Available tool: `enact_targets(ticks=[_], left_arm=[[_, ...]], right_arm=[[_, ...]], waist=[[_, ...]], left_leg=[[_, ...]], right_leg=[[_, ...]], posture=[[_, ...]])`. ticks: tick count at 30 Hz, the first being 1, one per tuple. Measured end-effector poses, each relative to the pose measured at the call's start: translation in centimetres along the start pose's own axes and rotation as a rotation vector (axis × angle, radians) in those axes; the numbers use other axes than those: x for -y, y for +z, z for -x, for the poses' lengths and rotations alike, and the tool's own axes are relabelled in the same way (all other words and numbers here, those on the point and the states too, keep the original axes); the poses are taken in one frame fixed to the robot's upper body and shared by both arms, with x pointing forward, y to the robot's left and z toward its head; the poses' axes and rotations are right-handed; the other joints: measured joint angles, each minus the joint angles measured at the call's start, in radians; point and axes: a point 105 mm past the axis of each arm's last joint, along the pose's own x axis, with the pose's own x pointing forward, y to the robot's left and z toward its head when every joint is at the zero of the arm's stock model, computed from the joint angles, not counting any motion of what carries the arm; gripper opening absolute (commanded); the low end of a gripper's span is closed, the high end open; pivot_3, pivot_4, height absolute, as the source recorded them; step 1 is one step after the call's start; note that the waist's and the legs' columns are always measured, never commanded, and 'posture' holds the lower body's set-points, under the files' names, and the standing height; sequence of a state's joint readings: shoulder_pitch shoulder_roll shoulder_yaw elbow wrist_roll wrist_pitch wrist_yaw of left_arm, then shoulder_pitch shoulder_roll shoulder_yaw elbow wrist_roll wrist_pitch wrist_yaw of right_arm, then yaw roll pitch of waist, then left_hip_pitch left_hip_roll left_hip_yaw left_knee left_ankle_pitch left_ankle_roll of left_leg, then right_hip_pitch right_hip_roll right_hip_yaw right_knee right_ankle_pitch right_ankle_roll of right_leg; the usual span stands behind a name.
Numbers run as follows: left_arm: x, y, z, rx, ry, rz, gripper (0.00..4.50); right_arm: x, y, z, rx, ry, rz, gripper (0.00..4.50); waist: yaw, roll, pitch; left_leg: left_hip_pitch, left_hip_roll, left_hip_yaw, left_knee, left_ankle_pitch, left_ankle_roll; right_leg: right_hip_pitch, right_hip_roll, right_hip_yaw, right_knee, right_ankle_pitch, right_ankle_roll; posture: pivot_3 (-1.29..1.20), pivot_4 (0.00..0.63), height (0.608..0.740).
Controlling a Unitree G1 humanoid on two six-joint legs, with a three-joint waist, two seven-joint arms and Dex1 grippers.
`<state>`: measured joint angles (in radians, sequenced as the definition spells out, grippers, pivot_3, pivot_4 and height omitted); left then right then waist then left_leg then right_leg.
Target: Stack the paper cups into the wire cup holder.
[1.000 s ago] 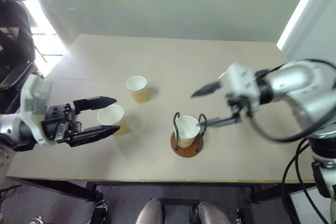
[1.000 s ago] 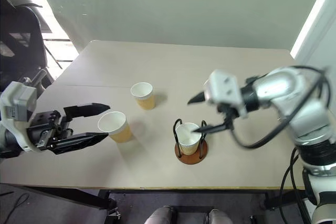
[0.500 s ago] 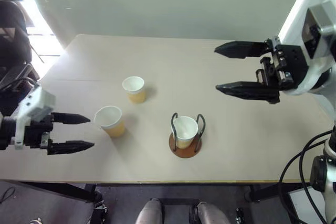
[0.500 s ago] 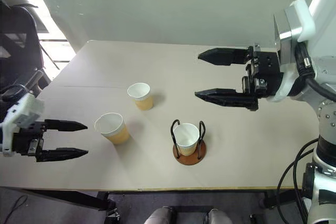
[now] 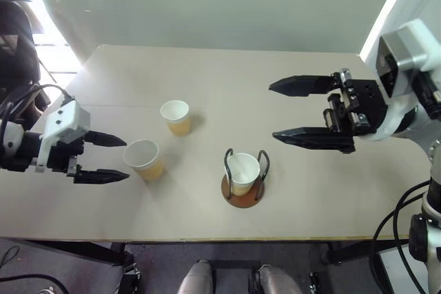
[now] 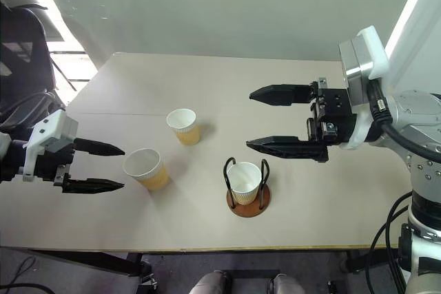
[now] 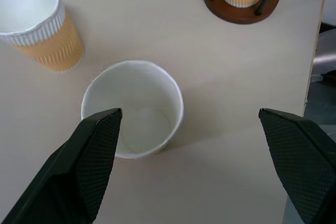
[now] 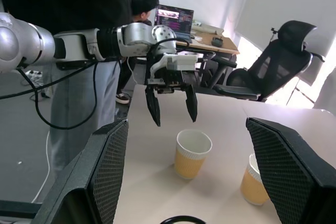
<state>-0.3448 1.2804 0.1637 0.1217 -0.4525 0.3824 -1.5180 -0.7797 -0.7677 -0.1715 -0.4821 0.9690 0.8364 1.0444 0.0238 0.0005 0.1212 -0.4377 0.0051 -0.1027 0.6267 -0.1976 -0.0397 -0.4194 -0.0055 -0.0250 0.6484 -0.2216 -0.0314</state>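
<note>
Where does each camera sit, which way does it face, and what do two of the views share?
Head views: on the head, looking down at the table; both arms show, wire cup holder central.
Left wrist view: looks down past its own fingers at the nearest paper cup.
Right wrist view: looks level across the table at the left tool and a person.
Shared: both wrist views show that nearest cup.

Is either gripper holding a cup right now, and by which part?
Neither. The left gripper is open beside a cup on the table; the right gripper is open and empty.
</note>
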Motion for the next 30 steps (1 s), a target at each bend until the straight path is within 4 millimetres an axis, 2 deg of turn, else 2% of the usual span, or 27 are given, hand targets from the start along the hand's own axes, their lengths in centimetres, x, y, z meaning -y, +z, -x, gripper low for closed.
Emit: enact_targets(ticks=[7,10,20,26,30], left_arm=[[-0.5,-1.8,-2.8,-0.126,-0.018,-0.135,4.5],[-1.0,-1.3,-3.6,-0.105,-0.012,-0.164,4.5],[-0.8,-1.6,-5.2,-0.154,-0.06,-0.208,4.5],[-0.4,-2.9,-6.9,-0.213,-0.116,-0.247,4.5],[-1.0,-3.1,-7.5,-0.243,-0.109,-0.284,4.5]], right_arm=[[0.1,-0.8,-0.1,-0.019,-0.004,-0.014,3.68],[0.2,-0.9,0.0,-0.031,-0.012,-0.007,3.68],[0.4,-1.3,0.3,-0.057,-0.042,-0.008,3.68],[0.5,-1.3,0.3,-0.058,-0.056,-0.004,3.68],[0.5,-1.4,0.4,-0.064,-0.067,-0.006,3.68]], waist=[[0.004,0.0,0.0],[0.005,0.0,0.0],[0.003,0.0,0.0],[0.003,0.0,0.0],[0.005,0.0,0.0]], left_leg=[[-0.001,0.0,0.0,0.001,0.0,0.002],[-0.001,0.0,0.0,0.001,0.001,0.003],[-0.001,0.0,0.0,0.001,0.002,0.006],[-0.001,0.0,0.0,0.001,0.005,0.01],[-0.001,0.0,0.0,0.001,0.005,0.011]], right_leg=[[0.0,0.0,0.0,0.0,0.001,0.001],[0.0,0.0,0.0,0.0,0.001,0.002],[0.0,0.0,0.0,0.0,0.005,0.009],[0.0,0.0,0.0,0.0,0.005,0.009],[0.0,0.0,0.0,0.0,0.006,0.009]], posture=[[0.0,0.15,0.74],[0.0,0.15,0.74],[0.0,0.15,0.74],[0.0,0.15,0.74],[0.0,0.15,0.74]])
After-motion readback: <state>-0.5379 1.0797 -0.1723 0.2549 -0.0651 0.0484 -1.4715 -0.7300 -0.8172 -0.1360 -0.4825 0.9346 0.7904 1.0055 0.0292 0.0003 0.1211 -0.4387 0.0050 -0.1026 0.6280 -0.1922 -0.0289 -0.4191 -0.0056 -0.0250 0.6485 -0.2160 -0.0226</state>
